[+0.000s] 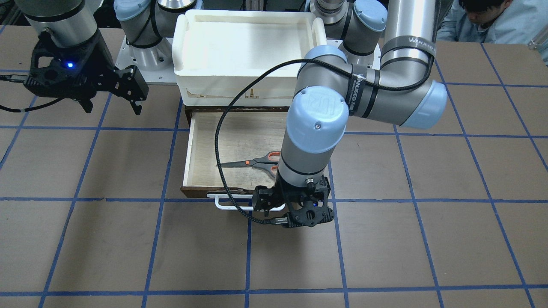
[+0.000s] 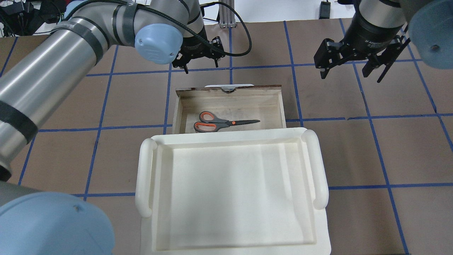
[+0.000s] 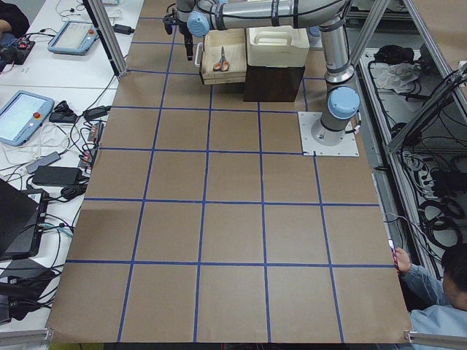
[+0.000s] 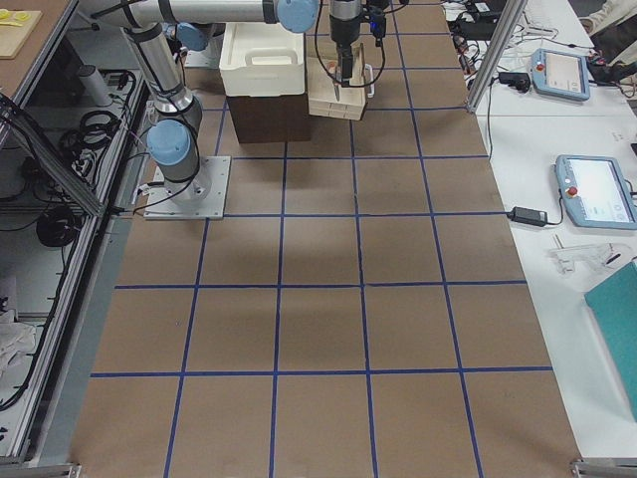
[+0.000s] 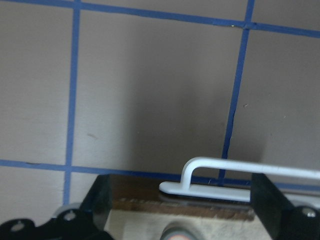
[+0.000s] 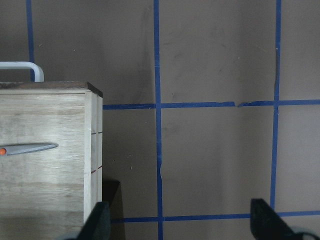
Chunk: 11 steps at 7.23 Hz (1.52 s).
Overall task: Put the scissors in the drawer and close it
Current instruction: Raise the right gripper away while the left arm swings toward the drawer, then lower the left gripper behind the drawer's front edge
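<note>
The scissors (image 2: 219, 124), with grey handles lined in orange, lie flat inside the open drawer (image 2: 230, 102). They also show in the front view (image 1: 252, 162), and a blade tip shows in the right wrist view (image 6: 27, 148). The drawer's white bar handle (image 2: 229, 86) faces away from the robot. My left gripper (image 1: 269, 206) is open and empty, hovering over that handle (image 5: 225, 170). In the left wrist view its fingers (image 5: 100, 200) stand wide on either side of the handle and dark drawer front. My right gripper (image 2: 348, 72) is open and empty, raised beside the drawer (image 6: 45, 170).
A large white plastic bin (image 2: 145, 177) sits on the cabinet above the drawer, near the robot. The left arm's elbow (image 1: 317, 119) hangs over the table beside the drawer. An operator (image 1: 492, 17) sits at the table's edge. The table has brown paper with blue tape lines.
</note>
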### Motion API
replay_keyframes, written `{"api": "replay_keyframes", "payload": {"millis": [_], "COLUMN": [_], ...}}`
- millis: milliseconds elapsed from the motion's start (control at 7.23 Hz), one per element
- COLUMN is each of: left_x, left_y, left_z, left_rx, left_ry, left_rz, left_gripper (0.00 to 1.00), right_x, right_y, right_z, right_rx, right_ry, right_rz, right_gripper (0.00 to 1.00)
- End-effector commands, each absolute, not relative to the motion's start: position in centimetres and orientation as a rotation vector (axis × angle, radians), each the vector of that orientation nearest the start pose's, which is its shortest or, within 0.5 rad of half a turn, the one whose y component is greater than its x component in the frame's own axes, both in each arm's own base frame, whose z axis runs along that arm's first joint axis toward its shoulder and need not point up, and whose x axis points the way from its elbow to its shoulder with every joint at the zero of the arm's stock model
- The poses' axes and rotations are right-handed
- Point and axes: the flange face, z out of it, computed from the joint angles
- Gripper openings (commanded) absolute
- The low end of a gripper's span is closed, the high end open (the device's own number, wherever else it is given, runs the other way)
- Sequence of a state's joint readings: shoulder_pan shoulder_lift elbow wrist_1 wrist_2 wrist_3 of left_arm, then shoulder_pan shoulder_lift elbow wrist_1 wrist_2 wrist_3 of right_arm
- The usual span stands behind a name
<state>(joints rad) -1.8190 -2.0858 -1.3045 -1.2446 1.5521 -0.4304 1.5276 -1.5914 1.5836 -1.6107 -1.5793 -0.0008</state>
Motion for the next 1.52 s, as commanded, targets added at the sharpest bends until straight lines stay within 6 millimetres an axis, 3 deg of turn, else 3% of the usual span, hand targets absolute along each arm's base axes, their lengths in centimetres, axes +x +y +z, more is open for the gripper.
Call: {"api": "replay_keyframes", "payload": {"millis": [0, 138, 554, 830, 969, 1384], "left_x": [-34.7, -36.0, -37.3, -37.4, -37.2, -36.9], "left_y": [-65.5, -65.5, -66.2, -66.2, -65.7, -64.9], "left_z": [31.5, 30.0, 27.2, 25.2, 24.6, 24.4], "left_rx": [-0.263, -0.229, -0.125, -0.098, -0.025, -0.033], "left_ry": [3.176, 3.181, 3.173, 3.161, 3.135, 3.109], "left_rz": [-0.122, -0.128, -0.177, -0.116, -0.038, 0.073], "left_gripper": [1.00, 1.00, 1.00, 1.00, 1.00, 1.00], "right_x": [10.1, 10.1, 10.1, 10.1, 10.1, 10.1], "right_y": [-49.4, -49.3, -49.4, -49.3, -49.3, -49.3], "right_z": [49.7, 49.4, 49.2, 49.1, 49.1, 49.1], "right_rx": [0.113, 0.106, 0.101, 0.094, 0.084, 0.087], "right_ry": [3.140, 3.140, 3.139, 3.139, 3.141, 3.141], "right_rz": [-0.080, -0.065, -0.060, -0.055, -0.051, -0.051], "right_gripper": [1.00, 1.00, 1.00, 1.00, 1.00, 1.00]}}
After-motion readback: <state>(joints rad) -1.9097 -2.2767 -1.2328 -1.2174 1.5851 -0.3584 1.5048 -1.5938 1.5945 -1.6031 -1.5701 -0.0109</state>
